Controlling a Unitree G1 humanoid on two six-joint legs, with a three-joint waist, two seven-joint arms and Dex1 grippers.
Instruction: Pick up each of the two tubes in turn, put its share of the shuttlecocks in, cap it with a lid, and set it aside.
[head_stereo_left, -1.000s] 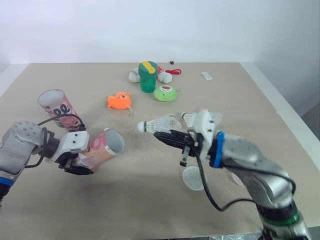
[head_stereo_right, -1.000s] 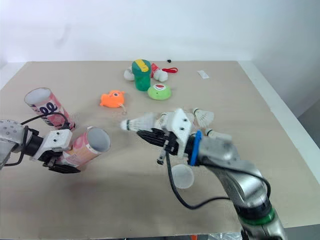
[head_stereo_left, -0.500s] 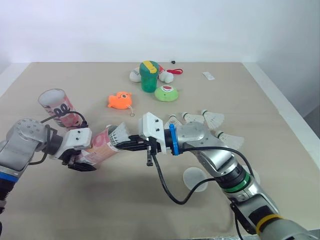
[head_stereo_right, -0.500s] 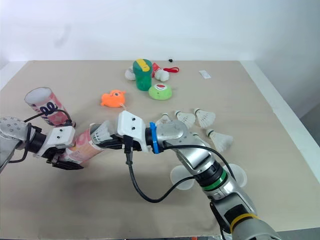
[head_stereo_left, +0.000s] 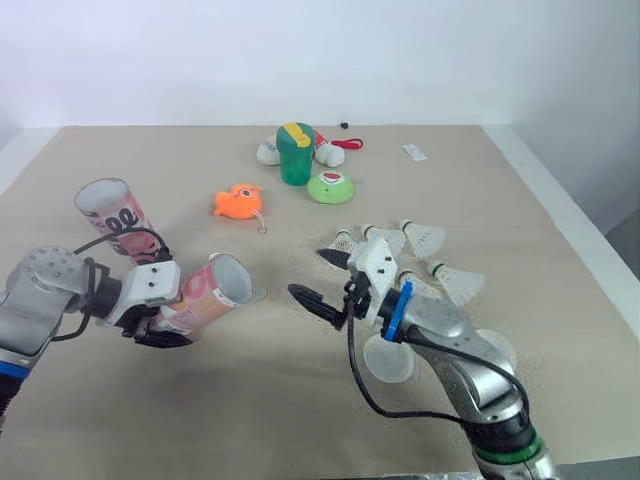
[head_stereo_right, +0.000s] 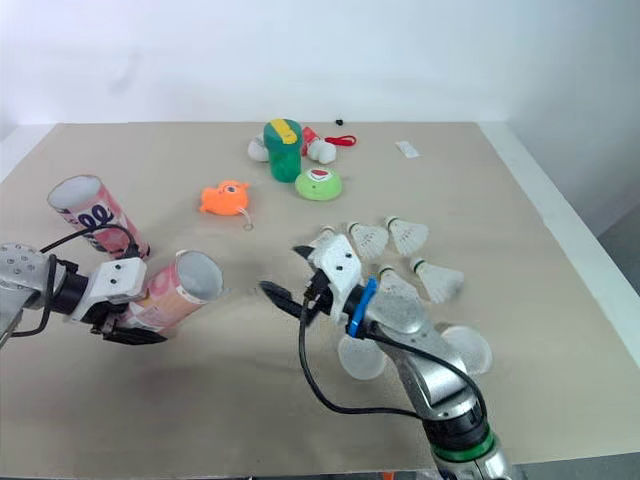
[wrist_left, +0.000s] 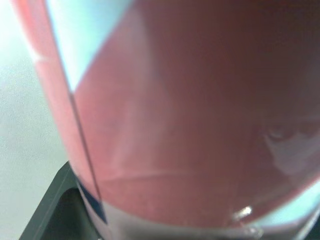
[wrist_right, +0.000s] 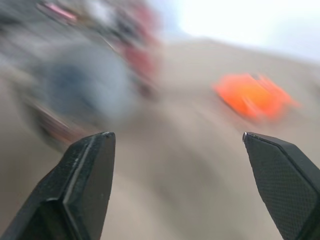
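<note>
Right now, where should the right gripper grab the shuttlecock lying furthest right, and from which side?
Likely the feather skirt at its narrow waist, from above. The shuttlecock lies on its side, cork toward the robot's left, so the open right gripper could carry it cork-first to the tube.

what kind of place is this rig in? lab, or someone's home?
Probably a lab test bench: a plain beige table against a bare white wall, with staged props laid out: loose shuttlecocks, pink tubes, an orange toy.
</note>
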